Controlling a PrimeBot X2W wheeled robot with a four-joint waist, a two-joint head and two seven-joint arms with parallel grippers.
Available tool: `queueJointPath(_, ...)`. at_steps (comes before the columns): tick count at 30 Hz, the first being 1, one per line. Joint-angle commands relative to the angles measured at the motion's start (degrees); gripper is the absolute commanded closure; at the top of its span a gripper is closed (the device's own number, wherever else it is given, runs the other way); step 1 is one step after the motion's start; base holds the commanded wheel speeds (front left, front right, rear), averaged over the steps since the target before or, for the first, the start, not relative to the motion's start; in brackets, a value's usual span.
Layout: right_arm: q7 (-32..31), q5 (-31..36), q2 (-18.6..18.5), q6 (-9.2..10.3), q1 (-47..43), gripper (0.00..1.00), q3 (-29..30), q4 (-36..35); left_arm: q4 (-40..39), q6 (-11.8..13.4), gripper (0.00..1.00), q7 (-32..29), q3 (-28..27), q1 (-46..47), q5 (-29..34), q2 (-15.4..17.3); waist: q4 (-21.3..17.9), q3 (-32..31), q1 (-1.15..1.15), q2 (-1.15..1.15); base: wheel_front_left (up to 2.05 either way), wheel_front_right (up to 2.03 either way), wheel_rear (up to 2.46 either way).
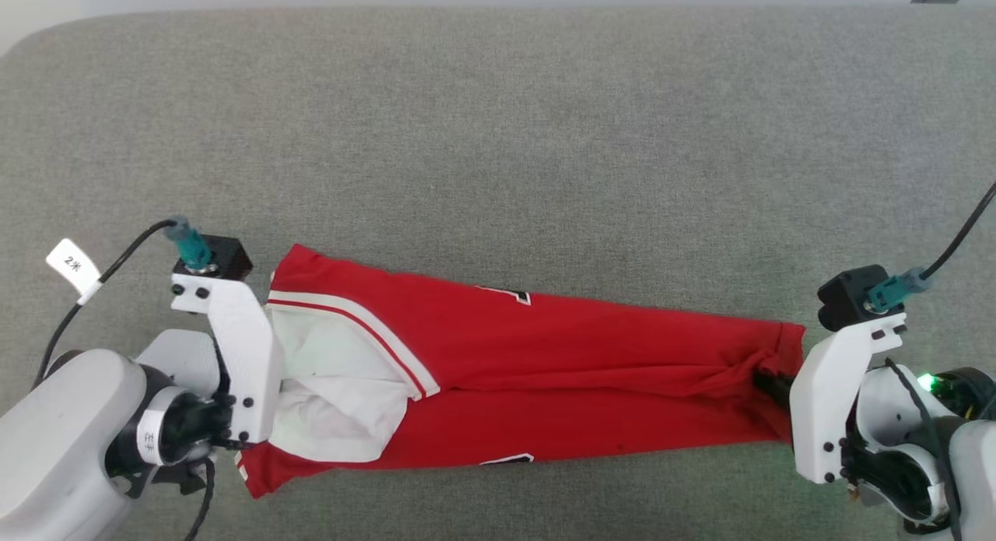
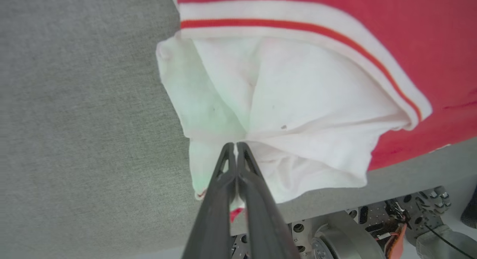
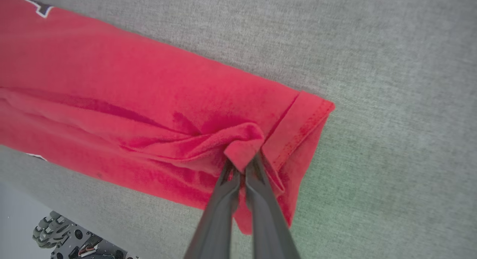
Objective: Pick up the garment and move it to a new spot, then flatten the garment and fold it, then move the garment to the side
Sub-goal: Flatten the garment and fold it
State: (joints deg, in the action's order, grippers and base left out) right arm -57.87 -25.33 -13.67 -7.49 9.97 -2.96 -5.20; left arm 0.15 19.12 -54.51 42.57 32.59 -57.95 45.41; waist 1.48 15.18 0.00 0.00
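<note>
at the left end of the cloth, low in the middle of the left wrist view, the left gripper has its two dark fingers pressed together on a bunch of white sleeve cloth, which gathers into creases at the tips. from there the garment runs rightward across the lower middle of the head view as a long red band on the grey padded surface. its long axis is almost level and dips slightly toward the right. the striped trim and white cloth sit at its left end, with bits of black lettering at its upper and lower edges. near the right edge the right gripper pinches a twisted fold of red cloth just inside the hem. the garment lies between the two claws, one end in each, so neither arm is nearer. the coming move probably turns on the left gripper opening to let go of the white cloth and moving clear to the left while the right gripper keeps its hold.
</note>
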Motion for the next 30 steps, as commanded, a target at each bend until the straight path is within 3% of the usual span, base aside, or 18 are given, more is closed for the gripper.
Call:
queueJointPath(1, 0.56, -0.19, -0.08, 0.0, -0.01, 0.0, 0.06, 0.16, 0.22, -0.45, 0.0, 0.85, -0.46, -0.51, -0.14, -0.07, 0.18, -0.32, 0.0, 0.0, 0.0, 0.0, 0.0)
queueJointPath(10, 1.82, -0.74, -0.98, 0.0, -2.57, 0.0, 3.1, -1.69, -2.56, -3.69, 0.0, 11.12, -3.99, -3.4, -0.1, 0.58, 1.17, -2.6, 0.0, 0.0, 0.0, 0.0, 0.0)
queueJointPath(21, -1.52, 0.23, 0.36, 0.0, -4.27, 0.0, 10.85, -2.51, -3.54, -7.66, 0.0, 33.6, -9.46, -8.8, 4.22, -0.52, 3.75, -2.95, 0.0, 0.0, 0.0, 0.0, 0.0)
queueJointPath(22, -1.52, 0.23, 0.36, 0.0, -4.27, 0.0, 10.85, -2.51, -3.54, -7.66, 0.0, 33.6, -9.46, -8.8, 4.22, -0.52, 3.75, -2.95, 0.0, 0.0, 0.0, 0.0, 0.0)
queueJointPath(30, -2.5, -0.32, 0.92, 0.0, -3.2, 0.0, 12.43, 2.67, -0.8, -8.78, 0.0, 49.08, -12.65, -13.92, 6.66, -2.6, 6.34, -2.46, 0.0, 0.0, 0.0, 0.0, 0.0)
